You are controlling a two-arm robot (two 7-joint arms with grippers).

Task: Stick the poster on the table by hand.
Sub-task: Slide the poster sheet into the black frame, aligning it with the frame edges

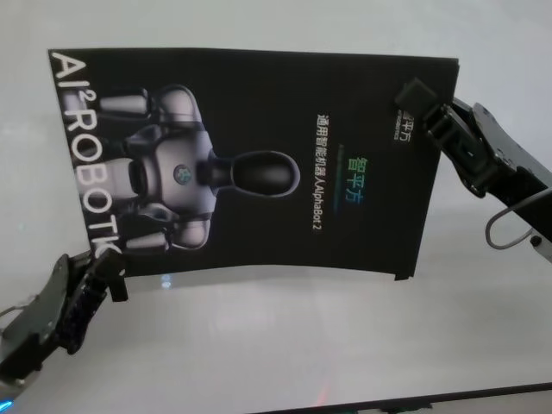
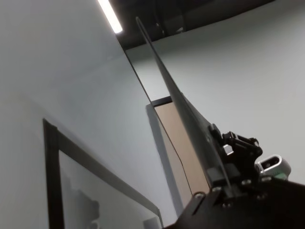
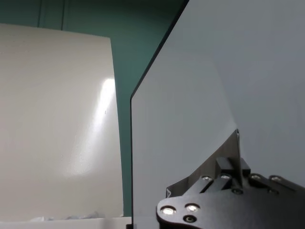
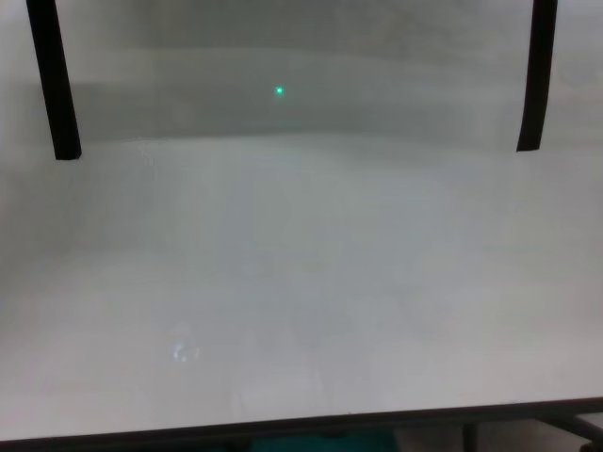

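**Poster Held Above the Table by Both Grippers**

While the poster [image 1: 259, 164] hangs spread in the head view, two grippers hold it at opposite corners. From the sheet's middle, the right gripper [image 1: 423, 103] sits at about two o'clock, its fingers clamped on the corner near the small printed logo. The left gripper [image 1: 105, 274] sits at about seven o'clock, pinching the corner below the big white letters. The printed side faces up toward the head camera, showing the white-grey robot figure, the white lettering along the left edge and the small "AlphaBot 2" line. The sheet's near edge bows slightly, and a faint reflection lies on the table [image 1: 285, 345] beneath it, so the sheet looks raised off the top rather than flat on it.

From the left wrist, the poster [image 2: 186, 109] appears edge-on as a thin sheet running away from the left gripper [image 2: 220, 183], whose fingers close on it. From the right wrist, the pale table top fills much of the view, with a small dark-grey strip of the poster gripped by the right gripper [image 3: 231, 167].

From the chest, the table [image 4: 301, 282] stretches white and glossy, with two narrow black tape strips [image 4: 52, 80] at ten and two o'clock.
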